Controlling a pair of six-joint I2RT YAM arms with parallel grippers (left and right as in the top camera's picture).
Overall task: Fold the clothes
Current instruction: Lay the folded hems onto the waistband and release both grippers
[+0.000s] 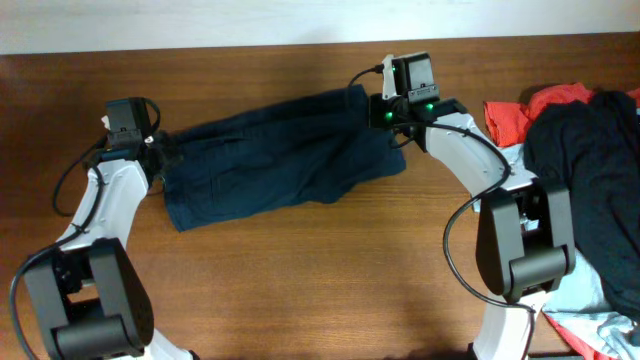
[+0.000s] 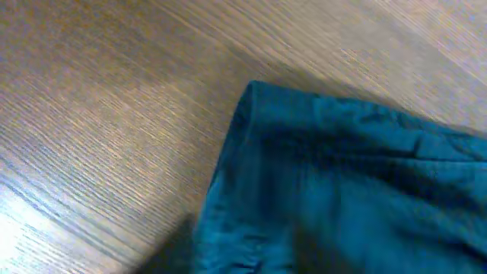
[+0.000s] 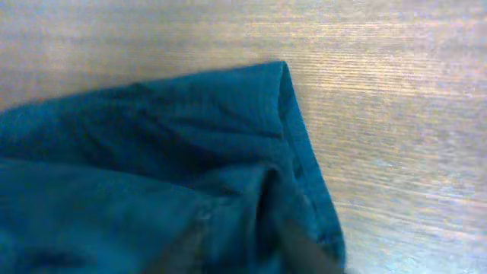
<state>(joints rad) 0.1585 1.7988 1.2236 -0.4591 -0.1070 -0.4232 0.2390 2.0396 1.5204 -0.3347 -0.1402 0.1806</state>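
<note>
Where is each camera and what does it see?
Overhead: above the brown wooden table, looking straight down at the dark navy blue woven shorts; left arm and right arm show.
Left wrist: on the left arm, close over one shorts corner; no fingers clearly show.
Right wrist: on the right arm, over another corner; fingers unclear.
Wrist views share shorts and table.

Shorts (image 1: 285,150) lie across mid-table, left to right. Left claw (image 1: 163,150) is at their left end, right claw (image 1: 377,105) at their far right corner. Bare table (image 1: 320,260) on the near side, between the two arm bases: open passage. Narrow bare strip along the far edge. Right side blocked by a heap: red garment (image 1: 515,112), dark garment (image 1: 590,170).
</note>
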